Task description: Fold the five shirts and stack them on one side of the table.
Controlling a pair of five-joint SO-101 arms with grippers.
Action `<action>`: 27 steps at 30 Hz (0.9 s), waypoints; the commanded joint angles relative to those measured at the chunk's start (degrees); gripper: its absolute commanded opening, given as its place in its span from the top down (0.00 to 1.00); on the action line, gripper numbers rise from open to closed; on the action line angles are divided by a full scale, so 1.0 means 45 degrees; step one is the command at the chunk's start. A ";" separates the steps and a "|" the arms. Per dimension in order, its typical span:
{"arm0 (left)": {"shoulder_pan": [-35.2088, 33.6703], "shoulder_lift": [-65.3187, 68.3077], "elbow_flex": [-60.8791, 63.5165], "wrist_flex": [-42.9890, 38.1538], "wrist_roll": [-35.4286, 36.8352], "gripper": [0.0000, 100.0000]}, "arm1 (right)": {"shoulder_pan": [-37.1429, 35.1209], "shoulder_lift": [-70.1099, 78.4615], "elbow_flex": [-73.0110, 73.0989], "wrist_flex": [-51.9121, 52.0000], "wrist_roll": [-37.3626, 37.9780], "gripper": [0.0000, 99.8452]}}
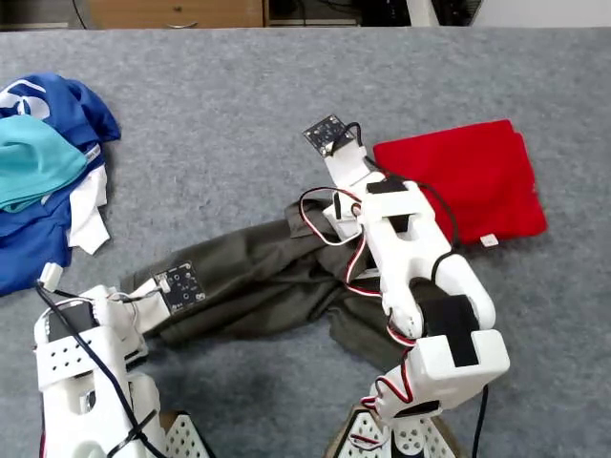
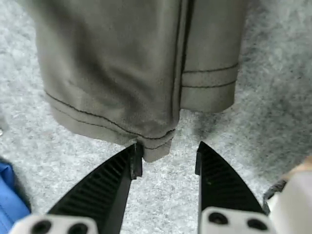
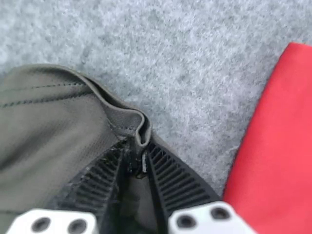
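Grey fuzzy table cover (image 1: 220,105) all round, and the olive shirt (image 1: 258,277) lies crumpled across the middle, strung out between your two arms. Your right gripper (image 3: 139,151) is clamped tight on a pinched ridge of the shirt's edge at the far end, just beside the folded red shirt (image 1: 463,181). I'd guess that grip is there to anchor the cloth or pull it flat.

Your left gripper (image 2: 168,156) sits at the near hem with its jaws spread apart and nothing between them. One fingertip (image 2: 127,163) is right at the hem's corner and the other is over bare cover. It looks lined up to nip that hem so both ends can be tensioned.

The red one looks done, parked on the right as the start of the stack — the heap (image 1: 43,181) of blue, teal and white cloth lies unfolded at the left edge. Early days, I reckon.
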 commanded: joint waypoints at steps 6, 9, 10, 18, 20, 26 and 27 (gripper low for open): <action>0.0117 -0.0029 0.0059 0.0078 -0.3653 0.83 | 0.0029 -0.0049 -0.0674 0.0098 -0.0117 1.00; 0.0117 -0.0010 0.0059 0.0078 -0.3653 0.84 | 0.0029 -0.0049 -0.0674 0.0098 -0.0117 1.00; 0.0117 -0.0010 0.0059 0.0059 -0.3634 0.85 | 0.0029 -0.0049 -0.0674 0.0098 -0.0117 1.00; 0.1465 -0.0010 0.0332 -0.0020 -0.1074 0.86 | 0.0029 -0.0049 -0.0674 0.0098 -0.0117 1.00; 0.1836 -0.0010 0.0371 -0.0020 -0.0781 0.90 | 0.0029 -0.0049 -0.0674 0.0098 -0.0117 1.00; 0.1954 -0.0010 0.0293 -0.0039 -0.0449 0.91 | 0.0049 -0.0068 -0.0654 0.0098 -0.0117 1.00; 0.1954 -0.0010 0.0293 -0.0039 -0.0449 0.91 | 0.0049 -0.0068 -0.0654 0.0098 -0.0117 1.00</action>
